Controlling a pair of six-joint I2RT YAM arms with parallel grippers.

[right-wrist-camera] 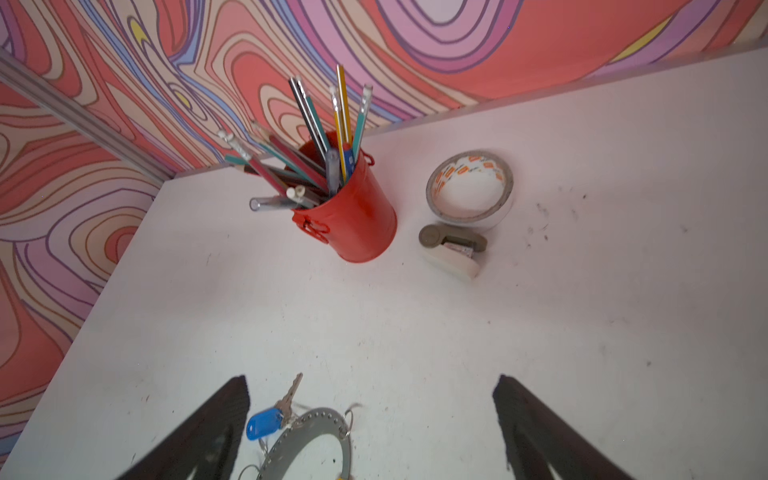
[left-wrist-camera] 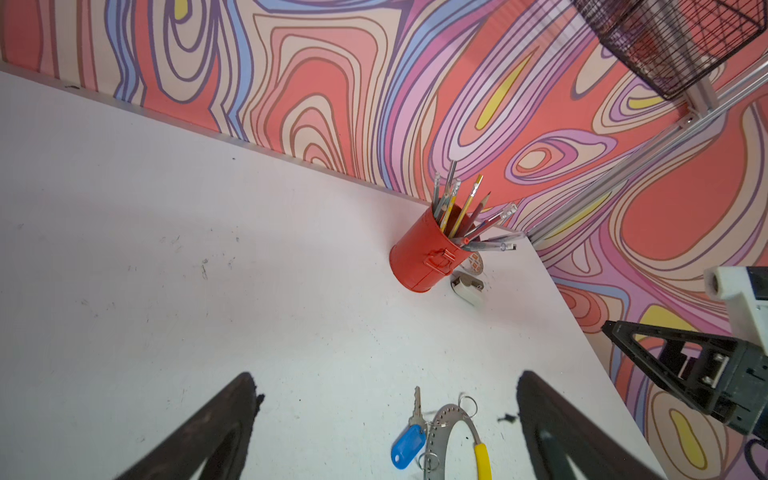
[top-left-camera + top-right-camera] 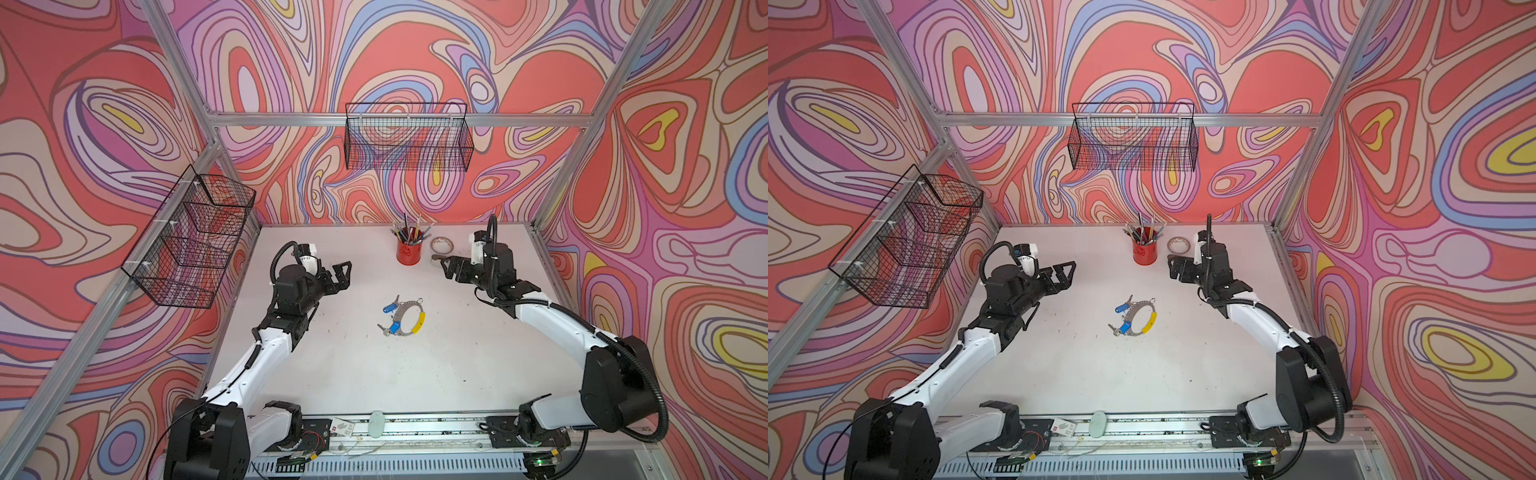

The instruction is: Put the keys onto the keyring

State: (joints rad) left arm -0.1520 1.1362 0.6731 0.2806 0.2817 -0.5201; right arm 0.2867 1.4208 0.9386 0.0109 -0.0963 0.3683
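The keyring (image 3: 419,322), a flat perforated silver hoop with a yellow segment, lies on the white table's middle in both top views (image 3: 1149,320). Two keys with blue tags rest against its left side, one farther back (image 3: 389,308) and one nearer (image 3: 392,329). My left gripper (image 3: 344,276) hovers open to the left and behind them. My right gripper (image 3: 444,268) hovers open to the right and behind. In the left wrist view the open gripper (image 2: 386,374) frames a key (image 2: 408,446) and the hoop (image 2: 436,432). The right wrist view shows the open gripper (image 1: 371,377), a key (image 1: 264,423) and the hoop (image 1: 307,428).
A red cup of pencils (image 3: 409,251), a beige tape roll (image 3: 441,245) and a small stapler (image 1: 451,249) stand at the back of the table. Black wire baskets hang on the back wall (image 3: 409,141) and the left wall (image 3: 191,241).
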